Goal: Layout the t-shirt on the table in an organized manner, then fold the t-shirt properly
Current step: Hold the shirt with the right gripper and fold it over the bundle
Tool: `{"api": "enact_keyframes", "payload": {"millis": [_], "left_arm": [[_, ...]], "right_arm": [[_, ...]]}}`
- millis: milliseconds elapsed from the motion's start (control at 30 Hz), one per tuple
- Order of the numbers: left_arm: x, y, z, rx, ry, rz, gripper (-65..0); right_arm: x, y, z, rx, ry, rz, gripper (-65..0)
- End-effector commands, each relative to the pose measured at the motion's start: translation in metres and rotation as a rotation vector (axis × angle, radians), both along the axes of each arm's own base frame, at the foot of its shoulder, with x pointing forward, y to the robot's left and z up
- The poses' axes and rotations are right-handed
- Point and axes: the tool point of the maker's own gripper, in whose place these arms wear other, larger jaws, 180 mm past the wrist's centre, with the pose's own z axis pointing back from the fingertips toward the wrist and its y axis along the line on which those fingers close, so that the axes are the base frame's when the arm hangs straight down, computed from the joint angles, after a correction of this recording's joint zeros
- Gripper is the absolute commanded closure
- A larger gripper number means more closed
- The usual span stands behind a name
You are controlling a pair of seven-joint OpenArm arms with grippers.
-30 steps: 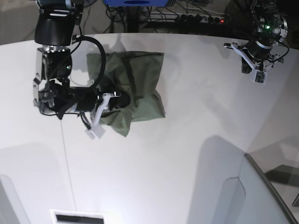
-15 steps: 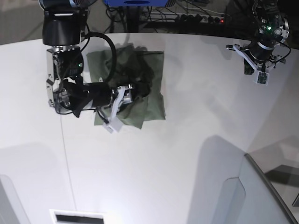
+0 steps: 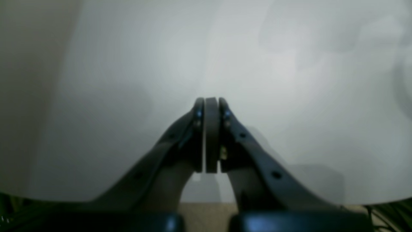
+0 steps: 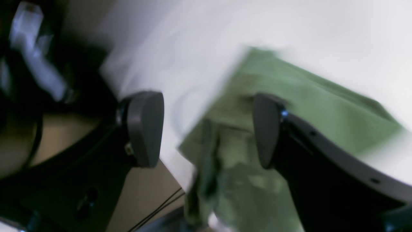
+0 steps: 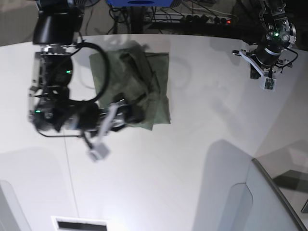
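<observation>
While the shirt (image 5: 139,86) lies bunched and partly folded on the white counter (image 5: 192,159), no tool grips it. The shirt is green and sits toward the far left part of the counter in the base view. Its right edge looks fairly straight. Its lower edge is lumpy, with folds piled on each other.

The right tool (image 4: 206,129) is at the shirt's lower left corner in the base view. In the right wrist view its two dark pads (image 4: 145,127) stand wide apart. Green cloth shows between and behind them, but the pads do not pinch it. That picture is blurry, so I cannot tell if a pad touches the cloth. The right arm (image 5: 53,96) bends over the counter's left side, just beside the shirt.

The left tool (image 3: 211,135) is well apart from the shirt, near the far right edge of the counter in the base view. Its pads are pressed flat together with nothing between them. Only bare white counter shows under it.

A grey panel (image 5: 269,202) stands at the near right corner. Cables (image 5: 192,17) lie behind the counter.
</observation>
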Motion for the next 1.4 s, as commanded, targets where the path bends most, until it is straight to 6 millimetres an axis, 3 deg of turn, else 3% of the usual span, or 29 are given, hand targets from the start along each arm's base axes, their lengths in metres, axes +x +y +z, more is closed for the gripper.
{"api": "enact_keyframes", "payload": {"millis": [0,67,167,233,333,433,700,900,1167,1300,1367], "left_arm": [[0.009,0.003,0.01,0.007,-0.044,-0.006,0.0],[0.009,0.003,0.009,0.007,-0.041,-0.005,0.0],[0.01,0.005,0.011,0.013,-0.046,-0.009,0.0],[0.015,0.005,0.014,0.013,-0.058,-0.009,0.0],[0.016,0.004,0.014,0.013,-0.059,-0.008,0.0],[0.014,0.003,0.013,0.009,-0.056,-0.007,0.0],[0.014,0.003,0.012,0.008,-0.055,-0.006,0.0],[0.014,0.003,0.012,0.008,-0.055,-0.006,0.0],[0.014,0.004,0.012,0.011,-0.054,-0.007,0.0],[0.014,0.004,0.012,0.011,-0.054,-0.007,0.0],[0.014,0.004,0.012,0.011,-0.054,-0.007,0.0]], "right_arm": [[0.004,-0.004,0.005,0.017,0.002,-0.032,-41.1],[0.008,-0.023,0.001,0.006,0.042,-0.106,-41.1],[0.018,-0.033,0.004,0.008,0.003,-0.15,-37.4],[0.02,-0.035,-0.003,0.02,0.018,-0.166,-25.4],[0.021,-0.033,-0.024,0.039,0.095,-0.174,-0.6],[0.016,-0.03,-0.042,0.052,0.168,-0.175,-2.9],[0.021,-0.025,-0.059,0.096,0.206,-0.223,-1.7],[0.013,0.011,-0.071,0.097,0.215,-0.137,-1.7],[0.004,0.076,-0.054,0.122,0.187,0.021,-1.7],[0.002,0.104,-0.041,0.13,0.159,0.096,-1.7],[0.002,0.108,-0.038,0.127,0.151,0.117,-1.7]]}}
